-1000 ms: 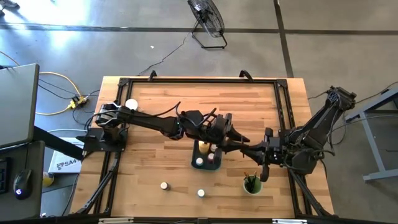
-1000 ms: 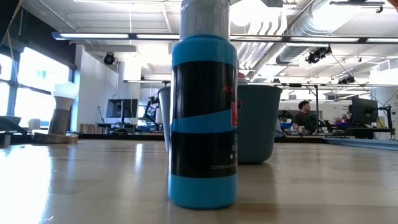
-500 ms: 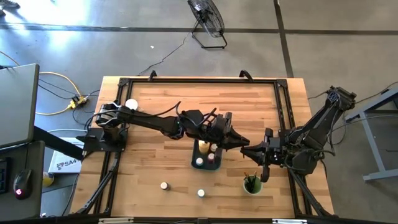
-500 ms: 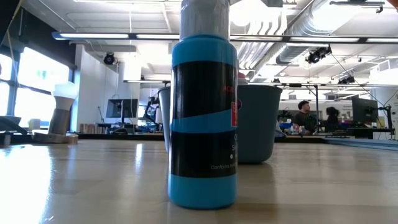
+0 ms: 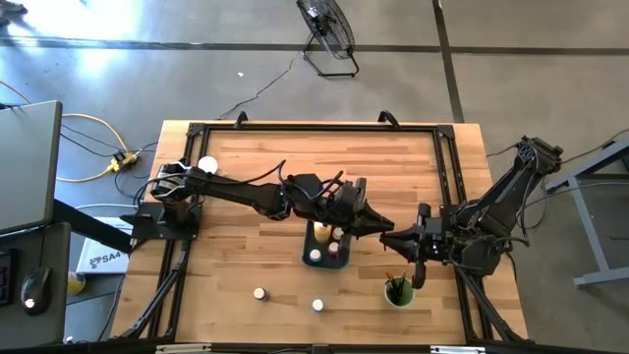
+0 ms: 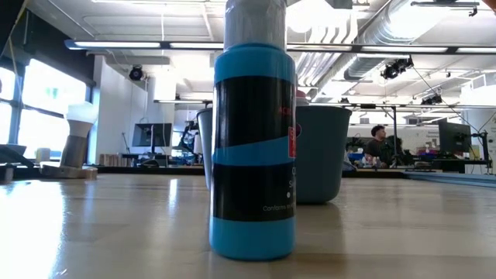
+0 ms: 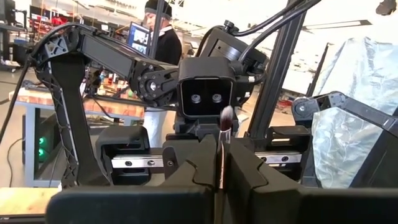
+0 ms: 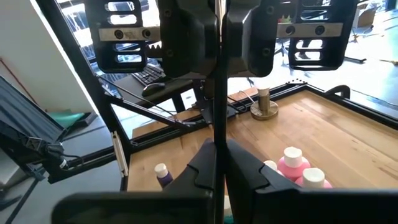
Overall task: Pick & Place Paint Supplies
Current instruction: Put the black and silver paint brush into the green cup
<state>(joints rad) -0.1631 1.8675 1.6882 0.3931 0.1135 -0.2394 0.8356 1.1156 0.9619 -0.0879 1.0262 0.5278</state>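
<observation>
A thin paintbrush (image 7: pixel 222 134) with a dark bristle head (image 7: pixel 226 117) is held in the air between my two grippers, to the right of the tray (image 5: pixel 307 258). My left gripper (image 5: pixel 383 226) and my right gripper (image 5: pixel 401 237) meet tip to tip, each shut on the brush. Pink and yellow bottles (image 5: pixel 333 247) stand in the tray. Two small jars (image 5: pixel 259 293) stand on the wood near the front edge. The high view shows only a bit of the brush. My left gripper pinches the brush's thin shaft (image 7: pixel 219 163) between its two fingers, coming roughly level from the table's left. The bristle head sticks out past the fingers; the brush is clear of the table. My right gripper pinches the same shaft (image 8: pixel 216 134) between its two fingers, coming roughly level from the table's right. The shaft runs on from them into the left gripper's fingers (image 8: pixel 186 43).
A green cup (image 5: pixel 398 292) holding more brushes stands near the front right, close under my right arm. A blue bottle (image 6: pixel 253 147) stands right before the low camera, with a blue-grey container (image 6: pixel 322 151) behind it. A white-topped stand (image 5: pixel 207 165) sits at the far left.
My left gripper has shut on the brush's shaft while my right gripper has kept its hold; neither arm has shifted.
</observation>
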